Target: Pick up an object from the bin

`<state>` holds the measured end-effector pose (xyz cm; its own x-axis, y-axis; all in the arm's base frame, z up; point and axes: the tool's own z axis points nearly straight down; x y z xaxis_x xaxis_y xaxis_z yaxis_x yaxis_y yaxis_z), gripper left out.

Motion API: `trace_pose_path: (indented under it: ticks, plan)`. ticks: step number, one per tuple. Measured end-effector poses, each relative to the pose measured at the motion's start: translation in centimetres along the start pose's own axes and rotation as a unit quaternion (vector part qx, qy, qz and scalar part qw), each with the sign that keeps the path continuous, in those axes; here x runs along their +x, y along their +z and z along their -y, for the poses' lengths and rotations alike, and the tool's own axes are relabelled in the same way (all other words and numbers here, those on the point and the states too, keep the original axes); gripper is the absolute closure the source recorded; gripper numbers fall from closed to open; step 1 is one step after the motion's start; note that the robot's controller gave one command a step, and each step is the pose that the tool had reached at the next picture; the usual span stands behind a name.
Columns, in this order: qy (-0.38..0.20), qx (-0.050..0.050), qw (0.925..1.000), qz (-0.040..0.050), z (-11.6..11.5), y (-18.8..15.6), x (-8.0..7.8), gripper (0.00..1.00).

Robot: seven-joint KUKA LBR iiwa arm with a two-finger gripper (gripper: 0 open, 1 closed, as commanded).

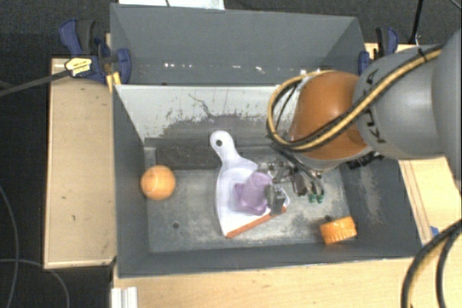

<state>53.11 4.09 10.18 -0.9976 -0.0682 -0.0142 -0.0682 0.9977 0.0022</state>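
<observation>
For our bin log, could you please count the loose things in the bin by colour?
Orange: 3, the ball, the stick, the cap
White: 1, the scoop
Purple: 1, the lump on the scoop
Total: 5, if the stick is not the scoop's edge

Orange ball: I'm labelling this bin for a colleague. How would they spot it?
In the grey bin, look at the floor's left side. The orange ball lies alone there, left of the white scoop. It is round, unlike the squat orange cap near the right front corner.
</observation>
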Motion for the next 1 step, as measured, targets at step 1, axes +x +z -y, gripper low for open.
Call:
trace_pose_path:
  ticks: [1]
  plan:
    - [0.000,0.001,1.0000,-0.0031,0.02,-1.04,0.06,1.00]
